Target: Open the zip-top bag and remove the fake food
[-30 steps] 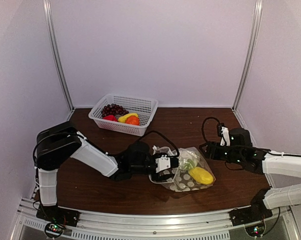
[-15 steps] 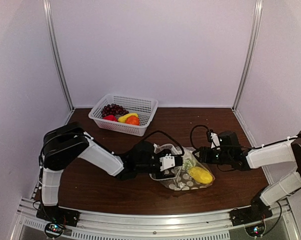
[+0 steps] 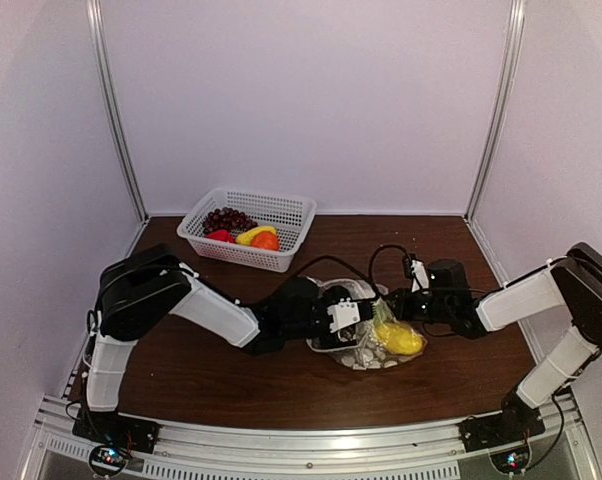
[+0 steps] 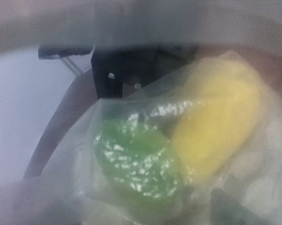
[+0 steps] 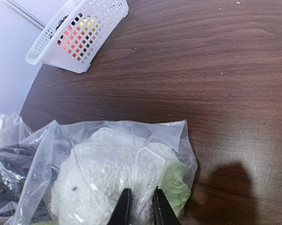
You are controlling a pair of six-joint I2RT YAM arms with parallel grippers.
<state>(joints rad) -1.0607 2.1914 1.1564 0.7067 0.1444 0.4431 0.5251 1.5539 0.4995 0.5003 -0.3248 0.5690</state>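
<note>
The clear, white-dotted plastic zip-top bag (image 3: pixel 369 355) lies centred on the dark wooden table (image 3: pixel 231 385). The right gripper (image 5: pixel 140 208) looks pinched on its film; whether the left gripper (image 3: pixel 356 318) grips anything, I cannot tell. Pull apart slowly, sideways.

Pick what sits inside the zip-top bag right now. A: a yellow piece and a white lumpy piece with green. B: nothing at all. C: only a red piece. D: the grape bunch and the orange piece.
A: the yellow piece and the white lumpy piece show through the zip-top bag, while the grape bunch and orange piece lie in the basket.
</note>
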